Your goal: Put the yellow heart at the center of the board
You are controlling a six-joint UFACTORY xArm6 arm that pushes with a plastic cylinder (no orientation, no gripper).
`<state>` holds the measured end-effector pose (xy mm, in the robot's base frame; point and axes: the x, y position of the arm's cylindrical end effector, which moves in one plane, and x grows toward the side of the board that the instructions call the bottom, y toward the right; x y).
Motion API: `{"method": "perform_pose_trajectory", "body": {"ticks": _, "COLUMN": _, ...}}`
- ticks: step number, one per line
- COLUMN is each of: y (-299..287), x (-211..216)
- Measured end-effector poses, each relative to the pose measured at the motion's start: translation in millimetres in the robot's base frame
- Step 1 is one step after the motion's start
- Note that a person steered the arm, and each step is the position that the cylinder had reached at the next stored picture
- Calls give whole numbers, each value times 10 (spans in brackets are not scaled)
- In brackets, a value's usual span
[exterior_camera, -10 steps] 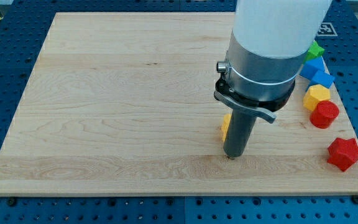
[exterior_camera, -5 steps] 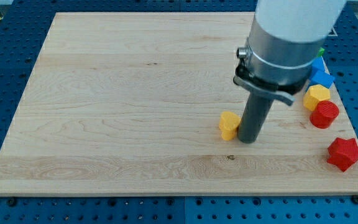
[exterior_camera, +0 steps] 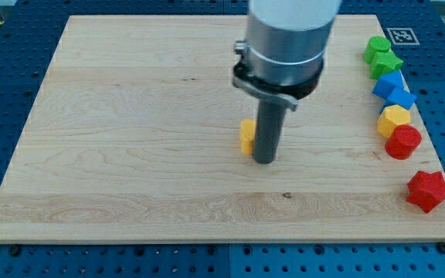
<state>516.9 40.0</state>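
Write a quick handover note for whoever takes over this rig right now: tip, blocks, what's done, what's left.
My tip sits right against the yellow heart, on its right in the view. The heart lies slightly right of the wooden board's middle, partly hidden by the rod. Green, blue, yellow and red blocks line the view's right edge, untouched. Left: probably nudge the heart a little further left to centre.

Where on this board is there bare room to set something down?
The whole stretch from the board left edge to the yellow heart and my tip beside it is bare, and so is the bottom strip. The right edge is crowded: green blocks, blue blocks, yellow block, red blocks.
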Motion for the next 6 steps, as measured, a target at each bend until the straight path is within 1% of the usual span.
{"method": "perform_pose_trajectory", "body": {"ticks": 1, "y": -37, "x": -56}}
{"method": "perform_pose_trajectory", "body": {"ticks": 2, "y": -30, "x": -266}}
{"method": "perform_pose_trajectory", "body": {"ticks": 4, "y": -30, "x": -433}}
{"method": "perform_pose_trajectory", "body": {"ticks": 5, "y": -2, "x": -388}}
{"method": "perform_pose_trajectory", "body": {"ticks": 6, "y": -1, "x": -614}}
